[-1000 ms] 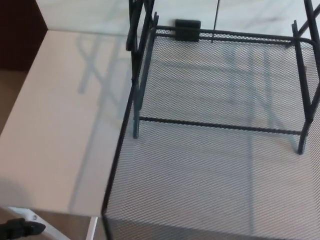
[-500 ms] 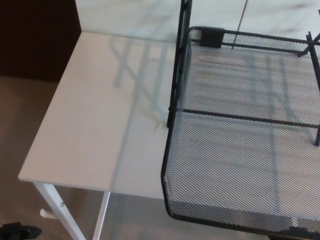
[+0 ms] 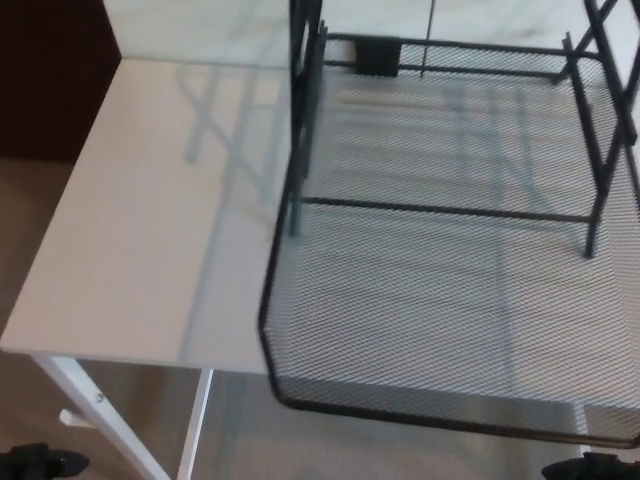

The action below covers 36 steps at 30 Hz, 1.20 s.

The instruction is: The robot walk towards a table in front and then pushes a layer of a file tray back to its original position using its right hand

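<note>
A black wire-mesh file tray (image 3: 450,180) stands on the white table (image 3: 150,220), filling the right half of the head view. Its lowest layer (image 3: 430,340) is slid out toward me, and its rounded front rim (image 3: 400,412) overhangs the table's front edge. Upright black frame posts (image 3: 303,110) rise at the left and right of the stack. A dark sliver of my right hand (image 3: 598,466) shows at the bottom right edge, just below the pulled-out layer's front rim. Part of my left hand (image 3: 40,463) shows at the bottom left corner, below table height.
White table legs (image 3: 100,415) slant down under the front left corner. Beige floor (image 3: 25,200) lies to the left, with a dark brown wall or cabinet (image 3: 50,70) at the top left. A pale marbled wall (image 3: 200,25) runs behind the table.
The whole picture has shifted as the camera swung left and then partway back. The tray's front rim and table edge now show, and the right hand's top edge appears at the bottom right.
</note>
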Tool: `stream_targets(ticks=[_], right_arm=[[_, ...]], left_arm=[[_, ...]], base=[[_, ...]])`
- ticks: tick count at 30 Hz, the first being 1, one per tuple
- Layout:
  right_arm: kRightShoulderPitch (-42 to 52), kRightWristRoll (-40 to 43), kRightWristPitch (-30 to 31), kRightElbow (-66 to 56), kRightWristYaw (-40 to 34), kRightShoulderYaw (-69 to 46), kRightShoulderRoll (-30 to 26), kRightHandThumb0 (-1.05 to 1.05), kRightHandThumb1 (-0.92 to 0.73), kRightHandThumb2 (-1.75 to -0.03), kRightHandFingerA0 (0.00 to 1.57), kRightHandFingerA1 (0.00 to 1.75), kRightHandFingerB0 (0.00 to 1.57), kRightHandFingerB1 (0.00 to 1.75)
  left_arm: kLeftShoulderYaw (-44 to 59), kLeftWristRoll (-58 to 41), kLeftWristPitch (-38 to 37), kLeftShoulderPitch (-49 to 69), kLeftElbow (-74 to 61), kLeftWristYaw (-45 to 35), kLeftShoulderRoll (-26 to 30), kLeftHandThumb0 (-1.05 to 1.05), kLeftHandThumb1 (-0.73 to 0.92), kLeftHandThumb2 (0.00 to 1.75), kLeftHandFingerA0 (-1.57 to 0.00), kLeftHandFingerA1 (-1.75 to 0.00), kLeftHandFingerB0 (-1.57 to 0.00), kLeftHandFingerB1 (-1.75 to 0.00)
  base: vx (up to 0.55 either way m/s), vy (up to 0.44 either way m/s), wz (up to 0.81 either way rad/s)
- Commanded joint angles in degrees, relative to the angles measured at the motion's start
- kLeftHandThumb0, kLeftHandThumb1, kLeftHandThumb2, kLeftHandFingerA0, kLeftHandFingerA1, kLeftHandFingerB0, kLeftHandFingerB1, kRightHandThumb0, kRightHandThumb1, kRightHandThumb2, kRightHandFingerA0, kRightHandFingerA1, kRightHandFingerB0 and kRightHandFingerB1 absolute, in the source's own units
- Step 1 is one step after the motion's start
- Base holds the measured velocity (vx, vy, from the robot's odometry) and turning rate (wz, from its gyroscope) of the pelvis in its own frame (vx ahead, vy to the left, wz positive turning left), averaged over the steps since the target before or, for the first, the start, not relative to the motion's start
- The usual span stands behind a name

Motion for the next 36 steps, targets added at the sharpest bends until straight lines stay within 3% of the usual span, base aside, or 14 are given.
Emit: stream_targets(ticks=[1, 7, 28, 36], right_arm=[[0.1, -0.2, 1.0, 0.0, 0.2, -0.1, -0.4, -0.30, -0.63, -0.58, 0.57, 0.46, 0.51, 0.44], [0.2, 0.0, 0.9, -0.3, 0.3, -0.3, -0.3, -0.30, -0.63, -0.58, 0.57, 0.46, 0.53, 0.45], [0.4, -0.5, 0.7, -0.8, 0.4, 0.2, -0.6, -0.29, -0.63, -0.58, 0.56, 0.46, 0.52, 0.44], [5.9, -1.1, 7.0, -18.5, 2.1, 0.6, -1.3, -0.32, -0.63, -0.58, 0.55, 0.45, 0.52, 0.45]], left_arm=[[0.3, 0.1, 1.0, 0.3, -0.3, -0.1, 0.6, -0.50, 0.44, 0.72, -0.61, -0.50, -0.41, -0.44], [0.2, 0.2, 0.4, 0.2, 0.0, -0.1, 0.7, -0.50, 0.45, 0.72, -0.60, -0.50, -0.41, -0.44], [0.1, 0.5, 0.6, 0.2, -0.2, 0.4, 0.9, -0.51, 0.44, 0.72, -0.61, -0.50, -0.41, -0.44], [0.5, -0.1, 0.3, 0.1, -0.5, -0.2, 1.3, -0.50, 0.45, 0.72, -0.59, -0.50, -0.40, -0.44]], base=[[-0.03, 0.072, -0.08], [-0.04, 0.320, 0.16], [0.00, -0.009, 0.02], [0.00, 0.000, 0.00]])
